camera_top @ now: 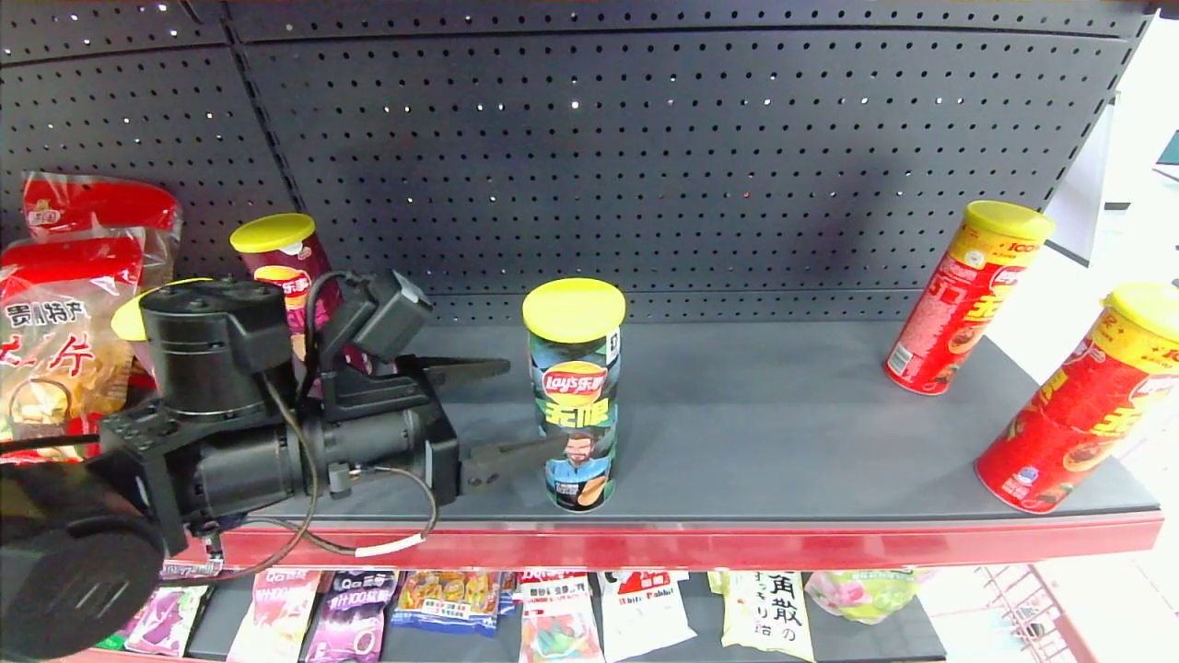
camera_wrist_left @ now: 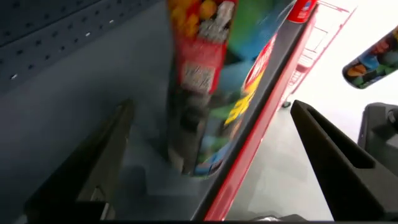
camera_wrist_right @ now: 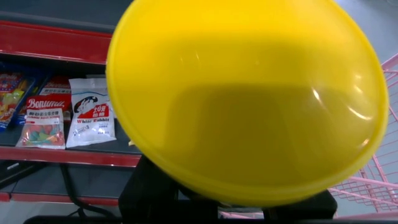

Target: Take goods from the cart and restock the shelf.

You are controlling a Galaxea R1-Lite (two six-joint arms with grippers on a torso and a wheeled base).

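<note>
Straddling the green can (camera_top: 573, 396), left claw (camera_top: 527, 405) gapes.

We're looking at a shop: a red-edged shelf (camera_top: 737, 414) with a pegboard back (camera_top: 645, 138) is carrying chip cans (camera_top: 967, 295), and snack bags (camera_top: 645, 612) are lying in a row on the lower shelf (camera_top: 884, 640).

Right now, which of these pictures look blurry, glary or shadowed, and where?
Head view: sharp, but washed out white past the right end of the shelf, with a shadow on the back panel. Left wrist view: the can is smeared with blur, and the floor glares white. Right wrist view: a yellow lid sits very close, with small glare streaks.
</note>
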